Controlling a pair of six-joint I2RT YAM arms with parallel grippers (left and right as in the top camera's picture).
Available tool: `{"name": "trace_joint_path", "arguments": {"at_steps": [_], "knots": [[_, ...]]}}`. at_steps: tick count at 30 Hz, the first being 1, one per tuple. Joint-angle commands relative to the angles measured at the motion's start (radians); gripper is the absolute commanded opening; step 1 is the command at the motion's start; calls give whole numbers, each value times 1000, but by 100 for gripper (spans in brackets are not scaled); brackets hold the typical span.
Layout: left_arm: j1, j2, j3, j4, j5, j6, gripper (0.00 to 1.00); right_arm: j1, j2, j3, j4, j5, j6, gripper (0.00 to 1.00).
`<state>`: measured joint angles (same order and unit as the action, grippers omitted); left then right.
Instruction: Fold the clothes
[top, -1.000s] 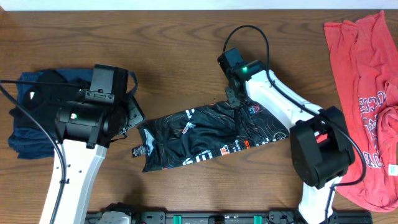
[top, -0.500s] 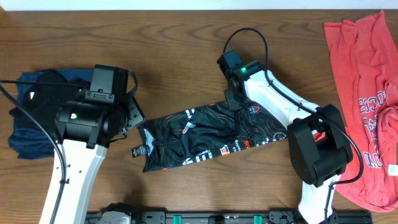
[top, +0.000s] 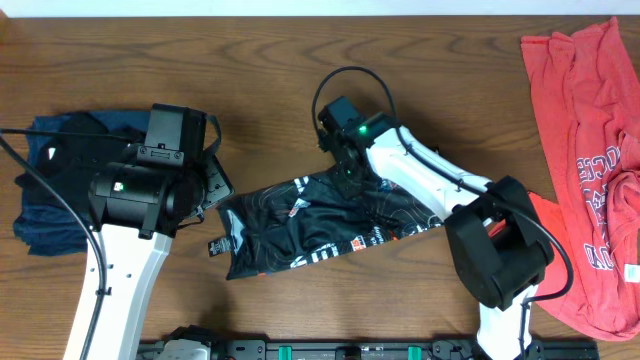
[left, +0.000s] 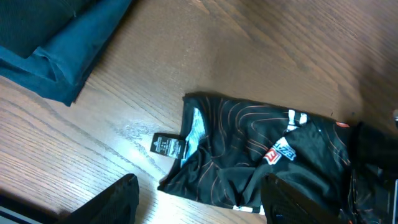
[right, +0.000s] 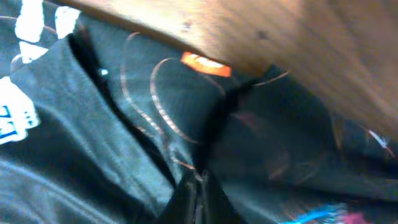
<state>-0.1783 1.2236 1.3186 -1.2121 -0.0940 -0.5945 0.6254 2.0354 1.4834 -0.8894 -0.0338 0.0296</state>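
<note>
A black patterned garment (top: 320, 215) lies crumpled and partly folded in the middle of the table; it also shows in the left wrist view (left: 267, 155) and fills the right wrist view (right: 124, 124). My right gripper (top: 348, 172) is shut on the garment's upper edge and pulls a fold of it leftward; its fingertips (right: 198, 193) pinch the dark cloth. My left gripper (top: 212, 190) is open and empty just left of the garment's left end, with its fingers (left: 199, 205) apart above the wood.
A folded dark blue garment (top: 50, 190) lies at the left edge, partly under my left arm. A red T-shirt (top: 585, 170) is spread at the right edge. The table's front edge runs along the bottom.
My right gripper moved left and slightly down, dragging the garment's right part over toward the middle. The left arm has not moved.
</note>
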Motion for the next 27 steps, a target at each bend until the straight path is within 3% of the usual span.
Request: {"name": "trace_joint_path", "arguments": {"at_steps": [1,6,13,14,17,27], "knots": [[5,-2,3,-6,-19,18,64,2,8,-7,-1,-15,-27,12],[5,-2,3,-8,-19,18,65,-12,-18,-4,-13,48,23,13],[5,-2,-4,-10,-19,17,70,-43,-190,-4,-27,220,135,15],[5,-2,-10,-10,-19,17,72,-54,-227,-4,-33,246,156,19],[5,-2,-39,-6,-10,18,78,-103,-314,-4,-56,293,204,45],[5,42,-312,164,193,56,83,-354,-400,-7,-225,262,214,49]]}}
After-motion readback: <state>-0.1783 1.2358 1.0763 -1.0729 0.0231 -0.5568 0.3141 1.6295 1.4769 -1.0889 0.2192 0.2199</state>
